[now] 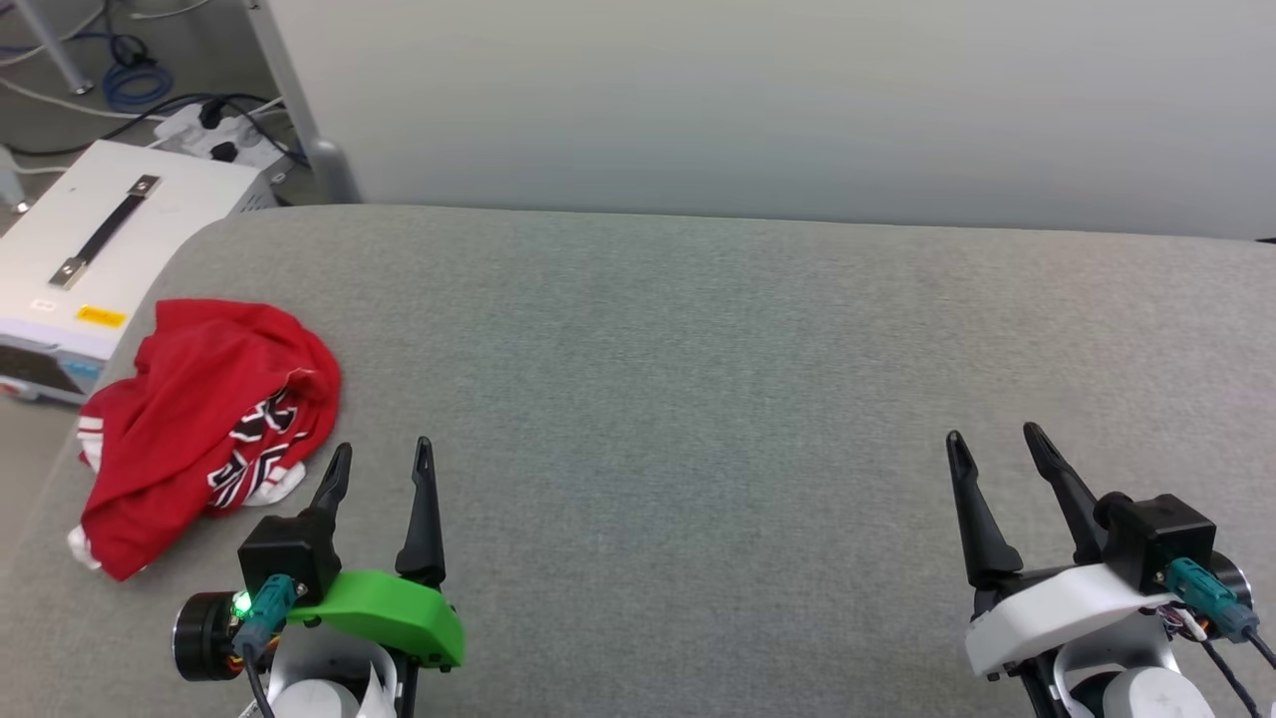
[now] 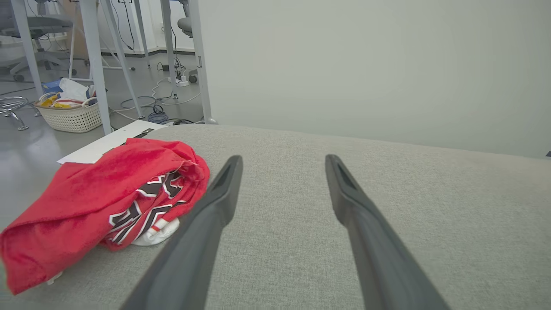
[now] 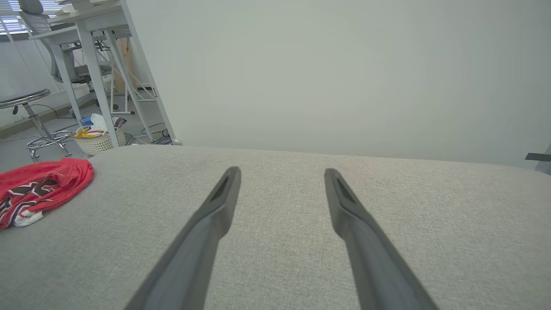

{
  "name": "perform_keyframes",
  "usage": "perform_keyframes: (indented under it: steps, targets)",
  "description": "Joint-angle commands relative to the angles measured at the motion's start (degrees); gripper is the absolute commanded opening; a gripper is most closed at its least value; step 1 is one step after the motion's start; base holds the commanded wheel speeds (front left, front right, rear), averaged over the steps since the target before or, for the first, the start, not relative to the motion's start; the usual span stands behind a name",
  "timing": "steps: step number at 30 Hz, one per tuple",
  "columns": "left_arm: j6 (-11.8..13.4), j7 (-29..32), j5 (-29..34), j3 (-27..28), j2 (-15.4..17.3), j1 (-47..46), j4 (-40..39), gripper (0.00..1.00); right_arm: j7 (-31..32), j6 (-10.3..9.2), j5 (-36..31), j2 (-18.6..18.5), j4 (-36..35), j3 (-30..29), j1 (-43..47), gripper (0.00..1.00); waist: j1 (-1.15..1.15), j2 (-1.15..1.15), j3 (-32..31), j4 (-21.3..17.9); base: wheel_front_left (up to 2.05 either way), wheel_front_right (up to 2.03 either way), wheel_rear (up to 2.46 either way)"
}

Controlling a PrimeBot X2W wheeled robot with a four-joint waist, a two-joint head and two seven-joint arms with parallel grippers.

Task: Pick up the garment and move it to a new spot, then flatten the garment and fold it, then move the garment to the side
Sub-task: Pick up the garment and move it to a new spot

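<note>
The garment [image 1: 204, 424] lies crumpled in a red heap near the left edge of the grey fabric surface [image 1: 698, 379], with black-and-white print and bits of white sleeve showing. It also appears as a red heap [image 2: 99, 202] left of my left fingers, and far left in the right wrist view [image 3: 41, 189]. My left gripper [image 1: 382, 464] stands open just right of the heap, holding nothing, its left fingertip close to the cloth. My right gripper [image 1: 995, 447] is open over bare fabric at the lower right. Both pairs of fingers [image 2: 224, 189] [image 3: 224, 193] are spread wide.
A white box with a black handle [image 1: 95, 249] stands on the floor beside the surface's left edge. A pale partition wall [image 1: 778, 100] rises behind the far edge. Cables, table legs and a woven basket [image 2: 71, 114] occupy the floor at the far left.
</note>
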Motion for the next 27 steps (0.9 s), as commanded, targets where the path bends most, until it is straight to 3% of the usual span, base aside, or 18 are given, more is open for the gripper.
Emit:
perform_keyframes:
  steps: [1,16,27]
  targets:
    - [-0.07,-0.66,-0.46,0.37,-0.15,-1.32,0.26,1.00,0.23,-0.02,-0.46,-0.04,-0.51,0.44,-1.30,1.00,0.00,0.00,0.16,2.36,0.00,0.00,0.00]
    - [-0.55,-2.45,-1.92,3.07,-0.19,-1.24,1.57,1.00,1.04,-0.03,-1.34,-1.62,-1.76,4.98,-2.90,1.00,0.00,0.00,0.42,13.36,0.00,0.00,0.00]
    - [-1.03,-3.74,-2.74,4.63,-0.21,-1.16,2.46,1.00,0.87,-0.03,-1.36,-3.58,-1.95,9.35,-4.79,1.00,0.00,0.00,0.59,19.29,0.00,0.00,0.00]
